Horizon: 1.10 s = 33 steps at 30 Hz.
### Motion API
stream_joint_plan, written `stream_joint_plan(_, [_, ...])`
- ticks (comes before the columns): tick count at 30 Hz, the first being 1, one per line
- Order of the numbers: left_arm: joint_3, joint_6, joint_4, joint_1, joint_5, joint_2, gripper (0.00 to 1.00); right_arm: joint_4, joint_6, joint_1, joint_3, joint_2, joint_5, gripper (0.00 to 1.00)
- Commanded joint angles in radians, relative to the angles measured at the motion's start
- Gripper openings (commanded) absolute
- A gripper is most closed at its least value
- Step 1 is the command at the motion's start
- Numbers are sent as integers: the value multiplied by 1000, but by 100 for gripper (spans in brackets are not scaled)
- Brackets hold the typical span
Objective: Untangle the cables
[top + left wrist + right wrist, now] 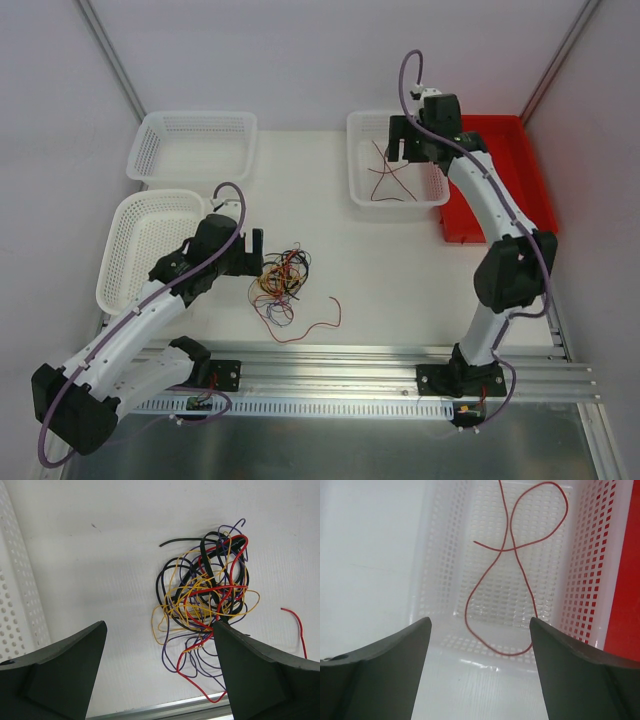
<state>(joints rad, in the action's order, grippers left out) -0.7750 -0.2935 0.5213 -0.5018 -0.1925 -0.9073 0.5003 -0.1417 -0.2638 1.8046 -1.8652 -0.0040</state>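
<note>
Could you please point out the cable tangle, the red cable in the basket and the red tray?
cable tangle (205, 595), left wrist view, its middle.
red cable (506, 550), right wrist view, where it crosses itself.
red tray (520, 145), top view, bare floor.

The tangle of cables (280, 285) is laid near the middle of the table (400, 270). A single cable (507, 550) is laid in the far right basket (354, 165), with a tray (520, 190) set just right of it. A far left basket (190, 150) is placed behind a near left basket (135, 250).
</note>
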Motion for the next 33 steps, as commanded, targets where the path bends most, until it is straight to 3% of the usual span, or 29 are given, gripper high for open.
stream_joint_plan(1, [0, 11, -7, 9, -4, 18, 89, 47, 25, -12, -94, 171, -123, 84])
stream_joint_plan(11, [8, -30, -4, 8, 59, 7, 89, 38, 51, -244, -499, 506, -179, 84])
stream_joint_plan(15, [42, -136, 2, 8, 114, 19, 88, -35, 114, -348, -640, 587, -168, 84])
stream_joint_plan(23, [183, -337, 9, 2, 249, 74, 77, -273, 275, -500, -830, 609, -165, 83])
stream_joint_plan(26, [220, -346, 9, -1, 243, 100, 70, -333, 301, -543, -853, 581, -162, 83])
stream_joint_plan(33, [272, -446, 9, -43, 258, 123, 63, -390, 338, -598, -860, 512, -154, 82])
